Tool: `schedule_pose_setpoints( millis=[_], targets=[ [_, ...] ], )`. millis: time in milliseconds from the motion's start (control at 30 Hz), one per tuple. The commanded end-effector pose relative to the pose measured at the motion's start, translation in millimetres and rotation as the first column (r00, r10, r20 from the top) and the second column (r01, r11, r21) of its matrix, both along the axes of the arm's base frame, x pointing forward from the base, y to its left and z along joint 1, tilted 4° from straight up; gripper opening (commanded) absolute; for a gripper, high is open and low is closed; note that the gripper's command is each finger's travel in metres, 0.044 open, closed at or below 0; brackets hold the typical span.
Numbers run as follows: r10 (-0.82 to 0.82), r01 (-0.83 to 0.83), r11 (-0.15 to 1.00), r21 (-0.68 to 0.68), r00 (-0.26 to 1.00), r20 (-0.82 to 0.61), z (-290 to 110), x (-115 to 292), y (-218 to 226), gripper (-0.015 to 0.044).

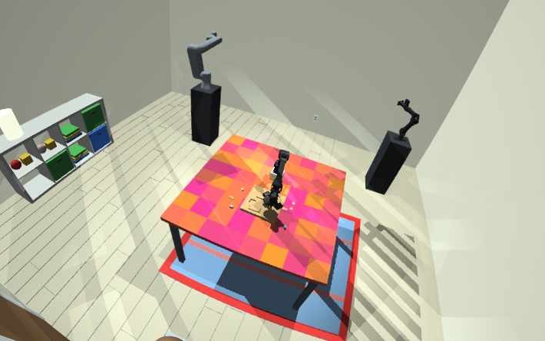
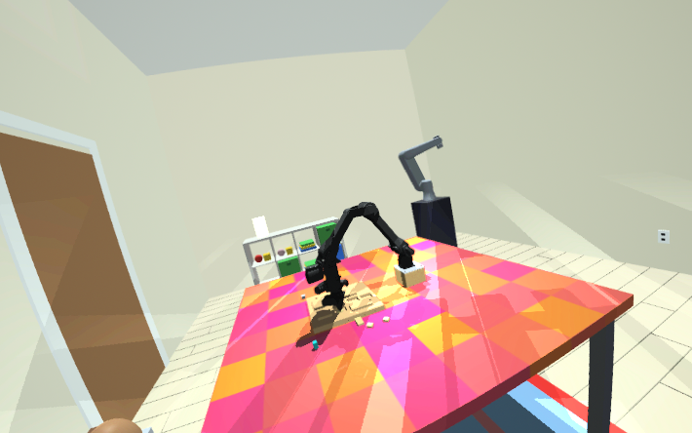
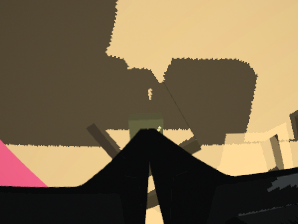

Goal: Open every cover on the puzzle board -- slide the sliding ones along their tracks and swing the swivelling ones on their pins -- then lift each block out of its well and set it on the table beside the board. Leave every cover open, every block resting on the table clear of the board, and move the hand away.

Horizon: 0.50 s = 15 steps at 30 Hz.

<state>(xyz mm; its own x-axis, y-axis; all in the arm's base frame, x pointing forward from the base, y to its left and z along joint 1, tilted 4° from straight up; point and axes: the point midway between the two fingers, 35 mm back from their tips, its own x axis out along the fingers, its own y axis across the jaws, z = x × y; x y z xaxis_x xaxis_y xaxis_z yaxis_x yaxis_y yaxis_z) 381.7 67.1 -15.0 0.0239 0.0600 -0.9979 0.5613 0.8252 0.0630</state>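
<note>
My gripper [image 3: 147, 135] is fully closed with nothing in it, tips low over the wooden board [image 1: 252, 203] on the table [image 1: 206, 220]. I count several small blocks [image 2: 370, 324] lying beside the board.

Beige walls, pale plank floor with striped sunlight. Checkered pink-orange table [image 1: 206, 236] on a blue rug [image 1: 206, 277] with red border. White shelf [image 1: 50, 114] against the left wall, brown door [image 2: 69, 257], two black pedestals [image 1: 205, 114] [image 1: 387, 163], wall outlet [image 2: 663, 236].
</note>
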Motion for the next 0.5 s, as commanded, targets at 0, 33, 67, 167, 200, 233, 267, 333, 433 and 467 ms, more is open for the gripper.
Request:
schedule_pose_setpoints(
  millis=[0,33,67,167,200,233,267,333,433,467],
  targets=[
    [0.005,-0.005,1.000,0.005,1.000,-0.004,-1.1,-1.3,0.8,0.0000],
    [0.005,-0.005,1.000,0.005,1.000,-0.004,-1.1,-1.3,0.8,0.0000],
    [0.005,-0.005,1.000,0.005,1.000,-0.004,-1.1,-1.3,0.8,0.0000],
    [0.005,-0.005,1.000,0.005,1.000,-0.004,-1.1,-1.3,0.8,0.0000],
    [0.005,-0.005,1.000,0.005,1.000,-0.004,-1.1,-1.3,0.8,0.0000],
    [0.005,-0.005,1.000,0.005,1.000,-0.004,-1.1,-1.3,0.8,0.0000],
    [0.005,-0.005,1.000,0.005,1.000,-0.004,-1.1,-1.3,0.8,0.0000],
    [0.005,-0.005,1.000,0.005,1.000,-0.004,-1.1,-1.3,0.8,0.0000],
    [0.001,-0.001,1.000,0.001,1.000,0.000,0.6,0.0,0.1,0.0000],
    [0.001,-0.001,1.000,0.001,1.000,0.000,1.2,0.1,0.1,0.0000]
  ],
)
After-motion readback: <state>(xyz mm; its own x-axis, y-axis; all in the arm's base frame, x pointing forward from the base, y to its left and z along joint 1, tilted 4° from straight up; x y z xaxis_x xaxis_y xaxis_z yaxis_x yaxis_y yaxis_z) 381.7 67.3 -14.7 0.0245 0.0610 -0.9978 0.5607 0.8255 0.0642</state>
